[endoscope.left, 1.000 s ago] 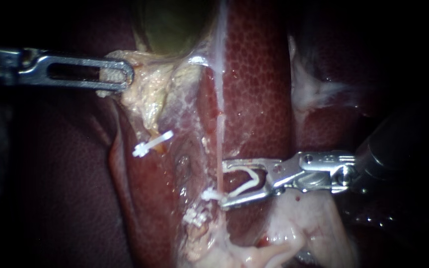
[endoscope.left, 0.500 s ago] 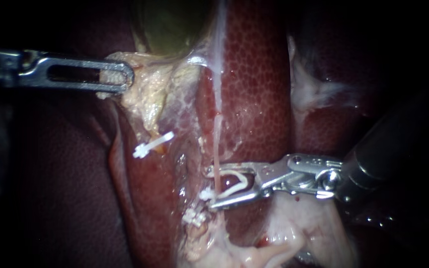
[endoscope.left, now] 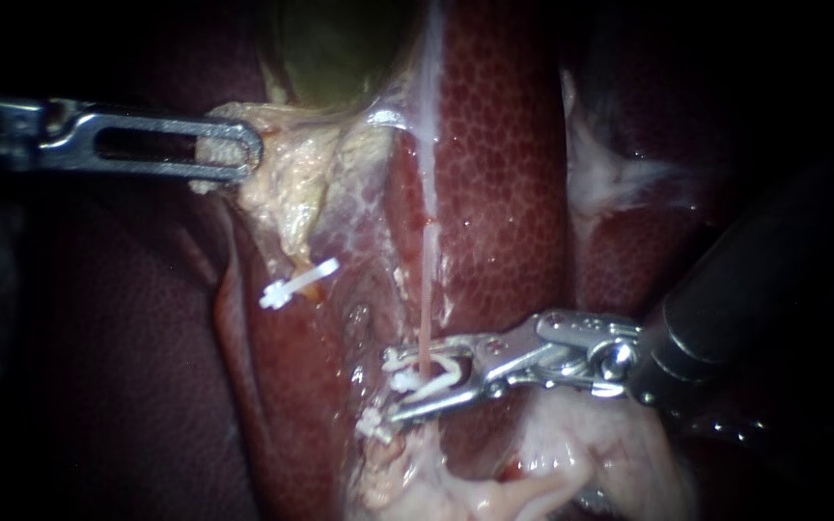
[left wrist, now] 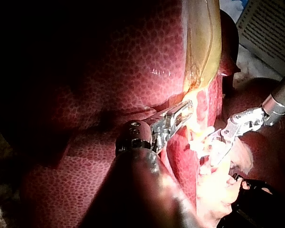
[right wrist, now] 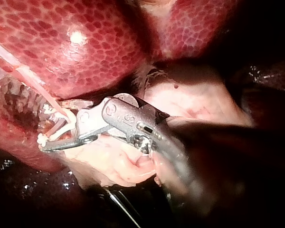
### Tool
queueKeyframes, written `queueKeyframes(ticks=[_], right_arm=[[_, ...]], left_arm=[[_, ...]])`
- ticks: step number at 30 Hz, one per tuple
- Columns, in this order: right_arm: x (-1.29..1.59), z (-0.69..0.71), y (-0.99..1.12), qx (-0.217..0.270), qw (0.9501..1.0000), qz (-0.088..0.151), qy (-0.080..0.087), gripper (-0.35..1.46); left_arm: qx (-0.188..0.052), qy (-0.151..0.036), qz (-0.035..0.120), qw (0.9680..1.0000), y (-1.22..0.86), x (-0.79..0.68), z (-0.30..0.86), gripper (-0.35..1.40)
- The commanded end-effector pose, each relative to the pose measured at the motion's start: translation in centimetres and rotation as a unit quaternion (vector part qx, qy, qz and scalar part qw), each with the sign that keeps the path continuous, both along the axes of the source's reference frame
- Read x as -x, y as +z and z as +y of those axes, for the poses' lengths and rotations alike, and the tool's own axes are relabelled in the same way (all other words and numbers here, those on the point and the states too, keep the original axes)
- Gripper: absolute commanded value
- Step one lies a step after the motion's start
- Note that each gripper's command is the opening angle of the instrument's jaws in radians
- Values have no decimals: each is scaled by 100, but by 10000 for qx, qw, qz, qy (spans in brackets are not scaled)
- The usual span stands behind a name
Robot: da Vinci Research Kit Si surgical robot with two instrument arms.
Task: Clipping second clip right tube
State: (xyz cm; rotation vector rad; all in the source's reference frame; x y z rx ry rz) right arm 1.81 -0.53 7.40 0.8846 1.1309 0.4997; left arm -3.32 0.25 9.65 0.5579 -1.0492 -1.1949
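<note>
The end effector of my right instrument (endoscope.left: 390, 386) is about half closed. Its two jaws press on the white clip (endoscope.left: 444, 370) from both sides, and the legs of the clip stand on either side of the right tube (endoscope.left: 424, 289), a thin pink strand that runs down over the liver (endoscope.left: 494, 174). From the gap at the jaw tips, I judge that the clip is not locked yet. Just below it another clip (endoscope.left: 375, 425) sits near the foot of the same strand; I cannot tell whether it touches the lower jaw. My left instrument (endoscope.left: 232, 152) is closed on the pale tissue (endoscope.left: 272, 183) beside the gallbladder (endoscope.left: 330, 48), which seems to hold the strand straight.

To do this well, I think I must squeeze slowly and evenly, with the tube deep between the legs and crossing them squarely, so that the latch passes beyond the tube and catches no fat. I should not pull sideways, because so thin a strand could tear
</note>
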Motion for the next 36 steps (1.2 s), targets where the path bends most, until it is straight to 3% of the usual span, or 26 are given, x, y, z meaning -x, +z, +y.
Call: queueKeyframes(ticks=[1,11,23,36], right_arm=[[1,1,-2,-32,10000,-14,9,32],[7,4,-3,-234,9997,-76,35,-35],[13,15,-9,-321,9994,-90,47,-35],[14,14,-6,-402,9991,-111,44,-35]], left_arm=[[0,0,1,10000,0,0,0,-35],[1,0,1,10000,0,0,-1,-35],[2,0,2,10000,0,-1,-1,-35],[3,0,2,10000,0,0,-1,-35]])
